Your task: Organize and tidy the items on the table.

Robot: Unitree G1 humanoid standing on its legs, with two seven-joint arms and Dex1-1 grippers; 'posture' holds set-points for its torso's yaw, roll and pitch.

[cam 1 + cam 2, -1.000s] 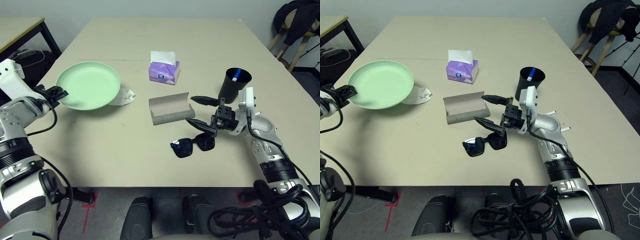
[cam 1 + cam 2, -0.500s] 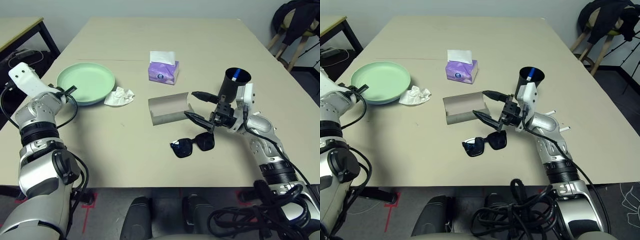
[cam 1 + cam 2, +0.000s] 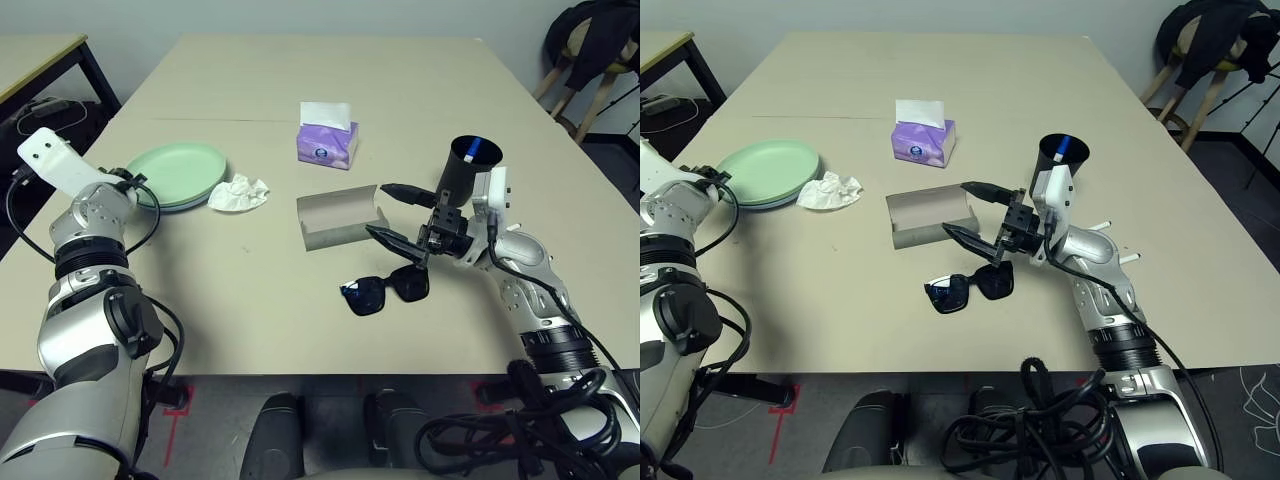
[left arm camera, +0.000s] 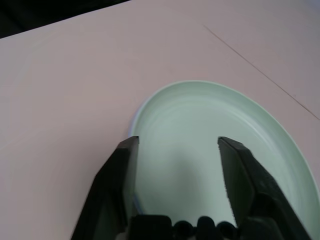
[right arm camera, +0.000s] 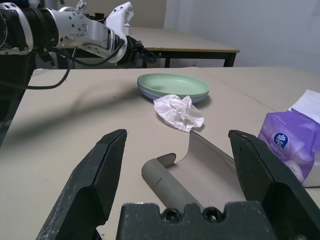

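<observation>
We judge the sunglasses (image 3: 386,291) light and fragile; grip the bridge. Both jaws stand spread: left gripper (image 4: 177,165), right gripper (image 3: 392,213).

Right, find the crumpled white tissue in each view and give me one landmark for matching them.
Left eye view: crumpled white tissue lies left of centre, right beside the mint green plate.
Right eye view: same spot on the table, left of centre, touching the plate's right edge.
Left wrist view: not in it.
Right wrist view: just in front of the plate, beyond the grey glasses case.
Shared landmark: the mint green plate.
</observation>
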